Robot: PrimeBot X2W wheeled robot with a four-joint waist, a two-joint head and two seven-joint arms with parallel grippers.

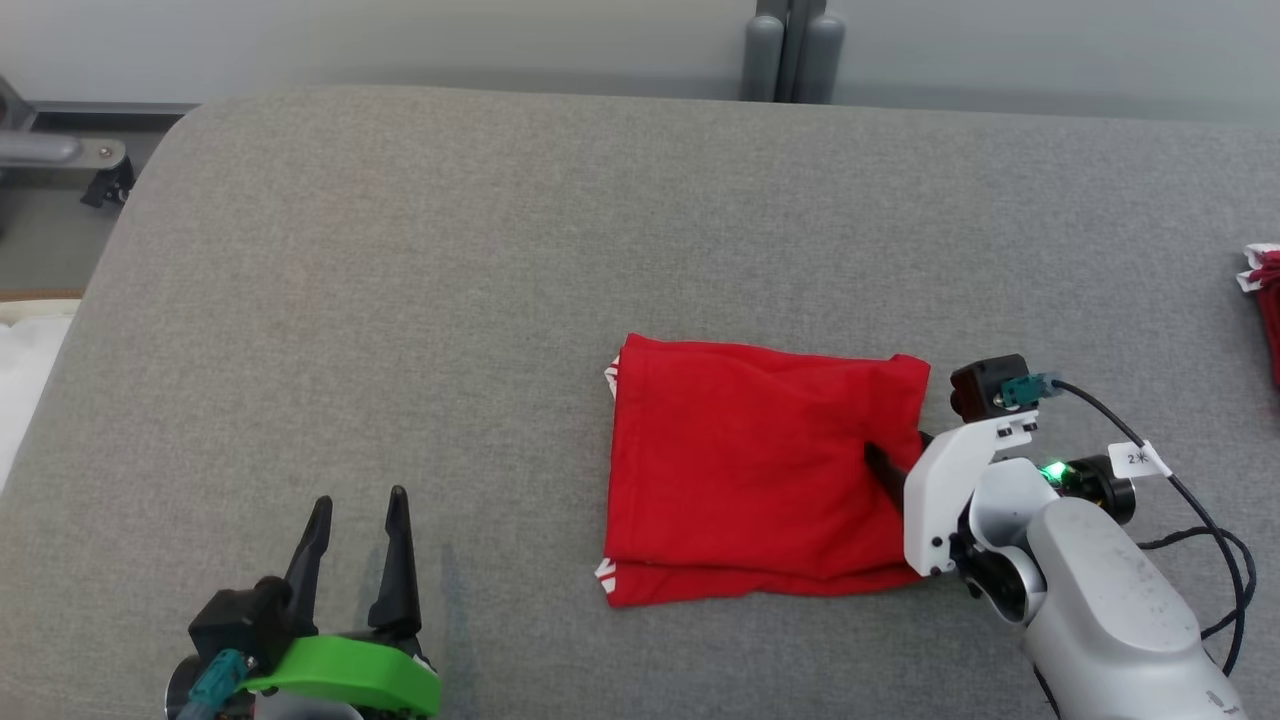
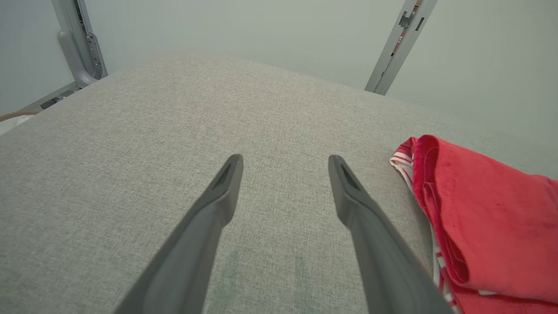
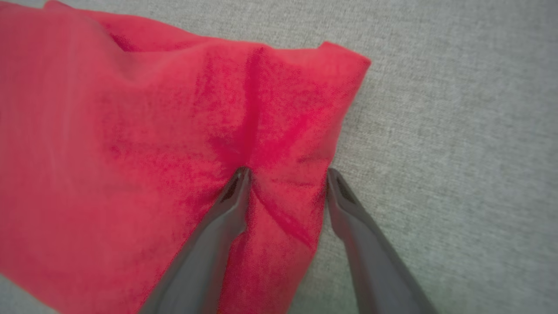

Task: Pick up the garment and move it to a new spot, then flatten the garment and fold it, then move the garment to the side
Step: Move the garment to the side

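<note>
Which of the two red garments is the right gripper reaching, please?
The folded red garment in the middle: the right gripper straddles its right edge, jaws open. The other red item lies apart at the head view's right border.

The left hand (image 1: pixel 360 497) sits at 7 o'clock in the head view, upright, with its two dark fingers (image 2: pixel 218 205) pointing to 12 o'clock and spread wide. The right hand (image 1: pixel 897 445) reaches in from 4 o'clock on a pale forearm (image 1: pixel 1110 590). Its white wrist is bent, its fingers aim toward 10 o'clock and tip downward, and its jaws stand well apart.
</note>
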